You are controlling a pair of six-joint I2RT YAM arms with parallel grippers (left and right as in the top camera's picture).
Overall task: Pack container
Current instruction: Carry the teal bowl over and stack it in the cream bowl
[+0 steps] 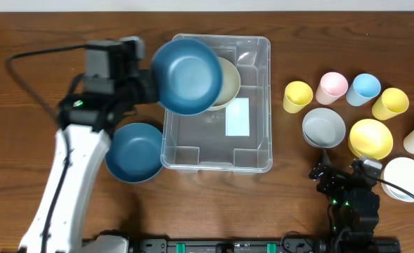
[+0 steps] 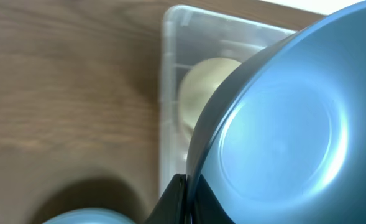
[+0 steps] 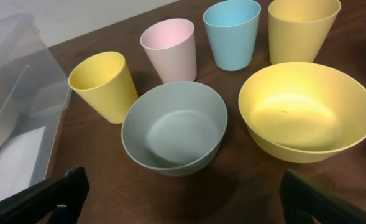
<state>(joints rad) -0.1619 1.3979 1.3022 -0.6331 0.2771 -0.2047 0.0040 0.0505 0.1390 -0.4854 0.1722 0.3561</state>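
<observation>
The clear plastic container (image 1: 256,151) sits mid-table with a white label (image 1: 237,117) on its base and a cream bowl (image 1: 229,79) inside at its far end. My left gripper (image 1: 147,83) is shut on the rim of a dark blue bowl (image 1: 187,76) and holds it tilted above the container's far left corner. In the left wrist view the fingers (image 2: 187,199) pinch that bowl's rim (image 2: 282,130), with the container (image 2: 170,87) and cream bowl (image 2: 198,87) below. My right gripper (image 3: 179,199) is open and empty, just in front of a grey bowl (image 3: 173,127).
A second blue bowl (image 1: 134,152) lies left of the container. To the right stand a grey bowl (image 1: 323,127), a yellow bowl (image 1: 370,138), a white bowl (image 1: 405,178) and several cups: yellow (image 1: 297,96), pink (image 1: 331,87), blue (image 1: 365,88), yellow (image 1: 390,103).
</observation>
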